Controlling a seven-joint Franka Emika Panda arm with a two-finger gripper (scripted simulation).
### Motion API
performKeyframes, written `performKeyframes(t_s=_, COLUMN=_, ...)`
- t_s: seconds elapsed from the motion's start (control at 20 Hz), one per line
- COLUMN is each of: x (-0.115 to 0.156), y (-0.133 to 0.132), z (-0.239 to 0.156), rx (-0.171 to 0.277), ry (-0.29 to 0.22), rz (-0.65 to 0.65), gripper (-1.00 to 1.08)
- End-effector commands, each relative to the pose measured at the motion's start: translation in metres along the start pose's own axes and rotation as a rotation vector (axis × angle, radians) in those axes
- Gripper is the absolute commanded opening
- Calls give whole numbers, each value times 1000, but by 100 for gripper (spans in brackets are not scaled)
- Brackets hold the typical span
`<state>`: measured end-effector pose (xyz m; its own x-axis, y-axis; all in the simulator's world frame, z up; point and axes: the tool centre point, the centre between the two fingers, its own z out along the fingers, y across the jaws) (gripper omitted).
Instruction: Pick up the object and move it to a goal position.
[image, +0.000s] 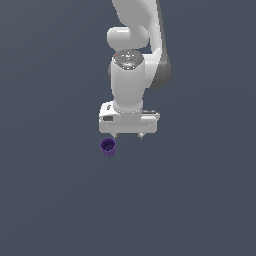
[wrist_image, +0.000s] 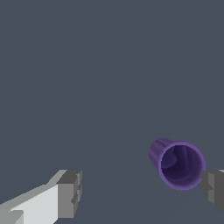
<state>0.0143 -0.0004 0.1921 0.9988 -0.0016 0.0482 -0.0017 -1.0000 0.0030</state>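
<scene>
Purple and small, the cup (image: 108, 147) stands just below centre of the exterior view, under the left end of my gripper (image: 128, 135) and to the left of my fingertips. My jaws are spread wide with nothing between them. In the wrist view the cup (wrist_image: 177, 164) sits close beside one grey finger pad (wrist_image: 213, 189), well apart from the other, not touching that I can tell. Its hollow mouth faces up, its long axis roughly upright. It rests on a plain, flat, dark grey-blue floor (image: 50, 200) that fills both views.
</scene>
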Motion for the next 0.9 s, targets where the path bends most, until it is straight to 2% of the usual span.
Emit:
performKeyframes(t_s=0.0, x=0, y=0, z=0, rx=0, ry=0, rz=0, gripper=28)
performKeyframes(t_s=0.4, x=2, y=8, z=-9, rx=3, ry=16, rz=9, gripper=28)
performKeyframes(t_s=0.85, x=-1, y=14, z=0, rx=8, ry=25, rz=-30, gripper=28)
